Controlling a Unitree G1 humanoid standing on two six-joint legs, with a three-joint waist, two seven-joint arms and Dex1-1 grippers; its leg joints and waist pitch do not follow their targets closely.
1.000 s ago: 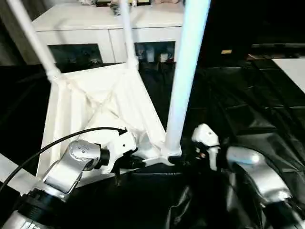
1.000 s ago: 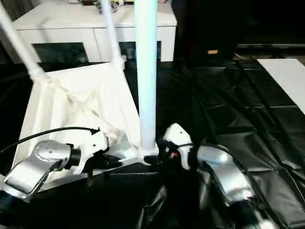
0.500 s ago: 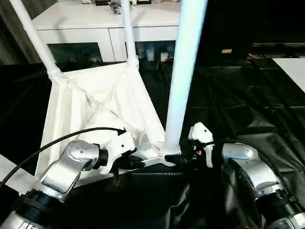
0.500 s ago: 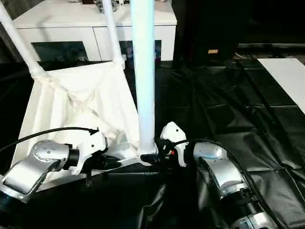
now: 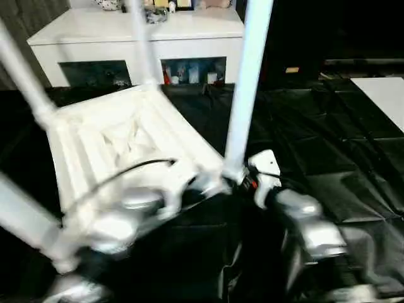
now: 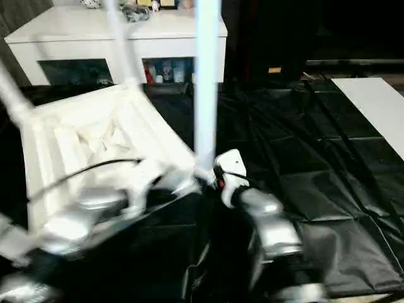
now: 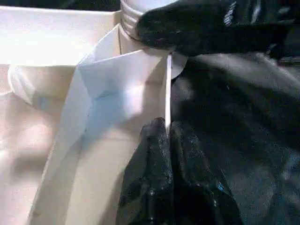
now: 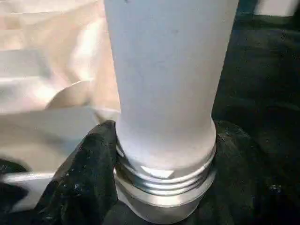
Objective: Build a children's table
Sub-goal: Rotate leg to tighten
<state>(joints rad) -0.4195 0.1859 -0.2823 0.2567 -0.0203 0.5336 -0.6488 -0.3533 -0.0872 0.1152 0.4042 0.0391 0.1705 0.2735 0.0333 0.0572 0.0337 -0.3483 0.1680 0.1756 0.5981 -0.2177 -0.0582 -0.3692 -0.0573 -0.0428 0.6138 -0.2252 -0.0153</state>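
Left wrist view showed the left gripper (image 7: 167, 136) pinched shut on the thin edge wall of the upturned white plastic X-ribbed tabletop (image 5: 120, 136) lying on black sheeting (image 5: 328, 145), right gripper (image 8: 161, 187) clasped around the threaded base of the near white tapered tube leg (image 8: 164, 79) standing in its corner socket (image 7: 136, 21), white glass-door cabinet (image 5: 126, 38) stood behind.

Room to the right is left open over the black sheet (image 5: 341, 164), while the left is pretty much blocked by the upturned tabletop (image 5: 120, 142), its upright legs (image 5: 247, 82) and the cabinet (image 5: 136, 38) behind.
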